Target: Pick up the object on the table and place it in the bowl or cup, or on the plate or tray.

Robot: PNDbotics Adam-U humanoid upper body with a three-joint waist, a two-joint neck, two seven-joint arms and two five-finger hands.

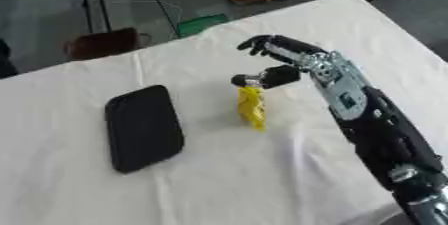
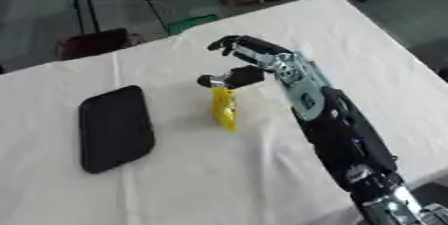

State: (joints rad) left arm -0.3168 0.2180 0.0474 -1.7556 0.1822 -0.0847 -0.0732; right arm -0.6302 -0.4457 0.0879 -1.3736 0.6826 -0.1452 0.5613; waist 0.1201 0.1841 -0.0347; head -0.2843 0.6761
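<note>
While the right hand [image 1: 282, 61] reaches in from the lower right over the white-clothed table [image 1: 262, 179], its thumb sits at the top end of the yellow object [image 1: 252, 107], and the fingers [image 1: 259, 45] curl above without closing on it; whether the thumb actually touches cannot be told. The object is small, bright yellow, long and narrow, slightly crinkled, lying near the middle of the table. To its left, well apart, lies a flat black tray [image 1: 143, 127] with rounded corners.
</note>
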